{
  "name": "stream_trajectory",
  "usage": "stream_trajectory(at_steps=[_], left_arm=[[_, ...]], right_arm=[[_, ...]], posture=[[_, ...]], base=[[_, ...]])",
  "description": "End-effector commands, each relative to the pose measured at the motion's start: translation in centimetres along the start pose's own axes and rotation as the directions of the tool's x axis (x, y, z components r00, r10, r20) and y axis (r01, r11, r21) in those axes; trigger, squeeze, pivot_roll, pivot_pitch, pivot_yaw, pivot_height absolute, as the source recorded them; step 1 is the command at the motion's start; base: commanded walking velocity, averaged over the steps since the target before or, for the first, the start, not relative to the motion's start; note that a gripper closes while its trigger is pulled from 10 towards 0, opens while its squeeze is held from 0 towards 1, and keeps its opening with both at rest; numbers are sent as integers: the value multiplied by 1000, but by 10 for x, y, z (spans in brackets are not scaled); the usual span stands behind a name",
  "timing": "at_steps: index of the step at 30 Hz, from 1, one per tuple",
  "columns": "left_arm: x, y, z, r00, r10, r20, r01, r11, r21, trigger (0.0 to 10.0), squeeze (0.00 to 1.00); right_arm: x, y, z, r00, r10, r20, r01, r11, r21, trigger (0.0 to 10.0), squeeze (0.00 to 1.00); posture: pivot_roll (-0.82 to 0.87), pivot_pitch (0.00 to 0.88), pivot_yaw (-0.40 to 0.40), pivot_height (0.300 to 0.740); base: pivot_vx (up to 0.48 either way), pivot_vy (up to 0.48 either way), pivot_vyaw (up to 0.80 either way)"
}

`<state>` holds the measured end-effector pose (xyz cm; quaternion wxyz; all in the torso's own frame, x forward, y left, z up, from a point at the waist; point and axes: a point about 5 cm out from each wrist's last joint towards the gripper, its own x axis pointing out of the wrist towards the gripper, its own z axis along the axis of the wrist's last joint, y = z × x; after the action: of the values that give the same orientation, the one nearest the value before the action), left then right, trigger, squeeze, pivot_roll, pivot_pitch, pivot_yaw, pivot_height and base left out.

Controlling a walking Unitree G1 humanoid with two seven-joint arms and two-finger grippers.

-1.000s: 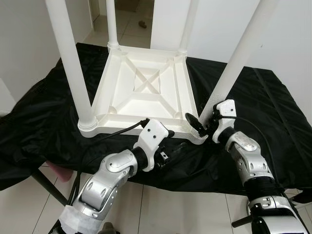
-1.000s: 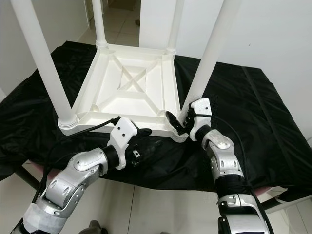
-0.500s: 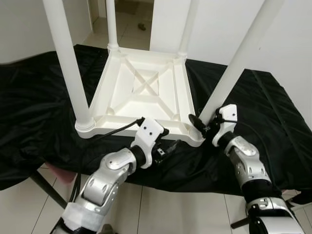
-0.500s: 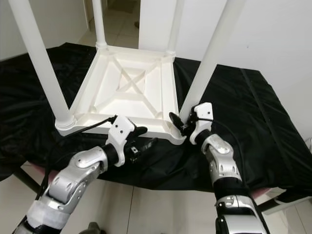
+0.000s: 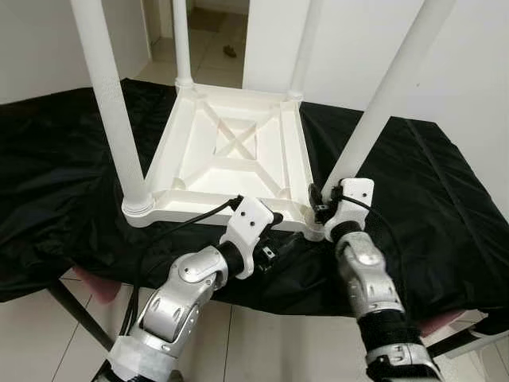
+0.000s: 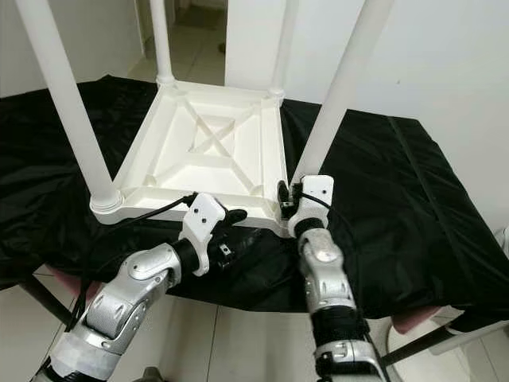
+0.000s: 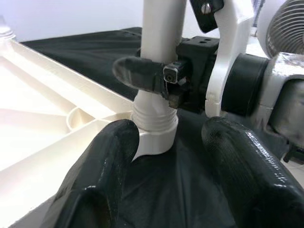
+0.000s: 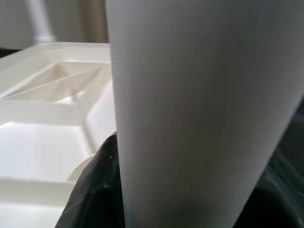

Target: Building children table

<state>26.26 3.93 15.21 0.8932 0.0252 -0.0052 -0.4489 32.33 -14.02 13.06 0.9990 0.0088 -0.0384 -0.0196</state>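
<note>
The table, white plastic, lies upside down on a black cloth with its ribbed underside facing up and four round white legs standing upward from its corners. The near right leg rises from the corner of the table closest to the right arm, and it leans outward, away from the table's middle. The right gripper is at the foot of that leg, just above the threaded collar where the leg meets the table corner; its black fingers are closed around the leg, one on each side, as the left wrist view shows. The left gripper sits just below the table's near edge, between the near left leg and the near right leg, closer to the latter. Its two fingers are spread wide and hold nothing; they point at the near right corner of the table, over the cloth. Beyond the table's far edge, a tiled floor runs through a doorway.
</note>
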Motion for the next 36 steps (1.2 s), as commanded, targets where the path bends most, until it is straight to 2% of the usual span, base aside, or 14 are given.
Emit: stream_trajectory(at_steps=[1,4,10,11,12,17,20,24,28,29,31,33,34,36], left_arm=[[4,3,1,998,61,8,-61,998,-5,10000,0],[6,2,0,998,65,7,-65,997,-31,10000,0],[8,2,0,998,67,11,-67,998,-20,10000,0],[8,2,0,998,69,11,-69,997,-21,10000,0],[8,3,0,997,74,10,-73,997,-23,10000,0],[8,6,0,996,86,10,-86,996,-18,10000,0],[9,8,2,996,89,6,-89,996,-25,10000,0],[9,9,2,996,91,3,-90,995,-30,10000,0],[7,10,3,996,93,-1,-93,995,-30,10000,0],[7,10,4,996,93,-3,-93,995,-29,10000,0],[6,10,4,996,90,-5,-90,996,-27,10000,0],[5,10,5,997,79,-10,-79,997,-19,10000,0],[5,10,5,997,79,-10,-79,997,-19,10000,0],[7,11,7,997,72,-11,-72,997,-12,10000,0]], right_arm=[[-10,-1,-19,990,-110,-88,106,993,-44,0,0],[-10,8,-16,994,-82,-75,83,997,9,0,0],[-11,8,-11,993,-95,-65,96,995,13,0,0],[-11,7,-11,992,-102,-72,103,995,15,3137,0],[-10,5,-10,992,-105,-68,106,994,15,10000,1000],[-10,3,-6,995,-90,-44,92,995,35,10000,1000],[-8,1,-4,999,51,-20,-50,997,53,10000,1000],[-8,0,-3,995,94,-16,-93,994,56,10000,1000],[-7,-8,-1,977,213,-11,-212,976,46,10000,1000],[-6,-12,1,959,283,-9,-283,959,14,10000,0],[-5,-17,2,939,344,-17,-344,939,-5,10000,0],[-3,-23,1,881,470,-48,-472,879,-66,10000,0],[-3,-23,1,881,470,-48,-472,879,-66,10000,0],[-2,-28,-5,815,570,-102,-578,810,-94,10000,0]], posture=[[24,0,-58,740],[20,0,-59,740],[23,0,-65,740],[24,0,-65,740],[27,0,-66,740],[28,0,-67,740],[40,0,-67,740],[40,0,-67,740],[43,0,-60,740],[41,0,-55,740],[41,0,-55,740],[38,0,-42,740],[38,0,-42,740],[43,0,-31,740]], base=[[0,0,0],[0,0,0],[0,0,0],[0,0,0],[0,0,0],[0,0,0],[0,0,0],[0,0,0],[0,0,0],[0,0,0],[0,0,0],[0,0,0],[0,0,0],[0,0,0]])
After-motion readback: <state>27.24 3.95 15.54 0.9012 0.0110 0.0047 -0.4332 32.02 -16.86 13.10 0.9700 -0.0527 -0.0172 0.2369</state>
